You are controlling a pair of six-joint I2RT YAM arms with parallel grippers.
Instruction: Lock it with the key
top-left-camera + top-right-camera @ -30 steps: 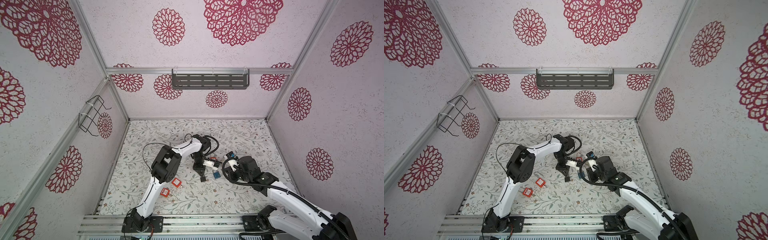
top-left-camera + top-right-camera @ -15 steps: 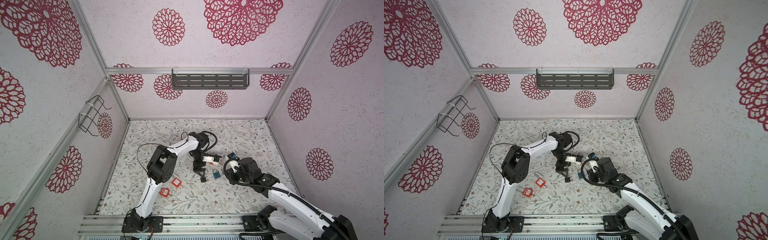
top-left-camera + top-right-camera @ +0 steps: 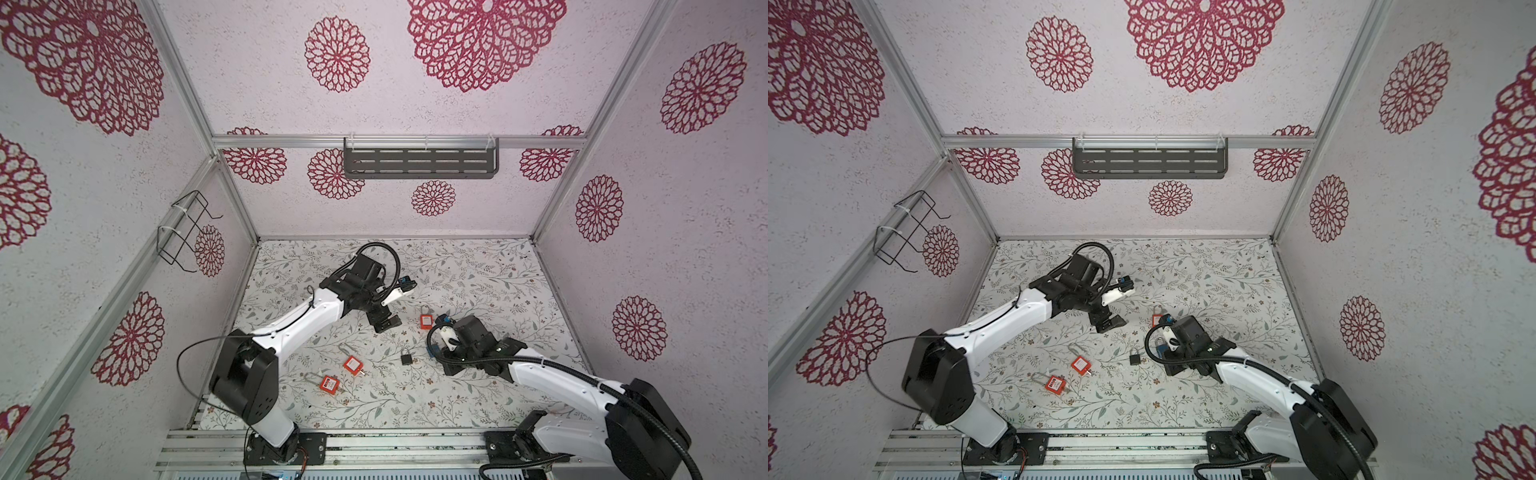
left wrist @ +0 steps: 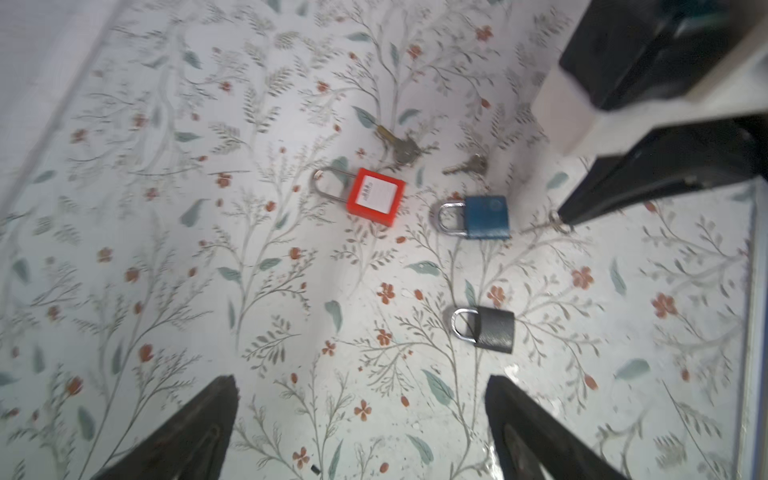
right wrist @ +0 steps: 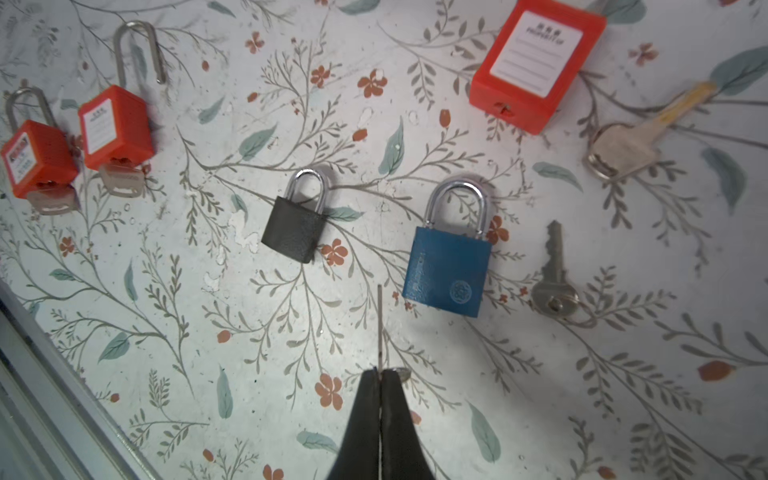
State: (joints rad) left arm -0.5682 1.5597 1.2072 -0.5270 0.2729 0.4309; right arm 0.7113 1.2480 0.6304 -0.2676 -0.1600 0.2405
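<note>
Item: my left tool (image 4: pixel 361 380), jaws wide, empty. My right tool (image 5: pixel 380 374), clamped on a thin edge-on blade, probably the key (image 5: pixel 380 324), pointing between black padlock (image 5: pixel 295 232) and blue padlock (image 5: pixel 446 270) on the worktop (image 5: pixel 249 374).

Five padlocks (image 5: pixel 446 270) — five keys (image 5: pixel 555 270)
</note>
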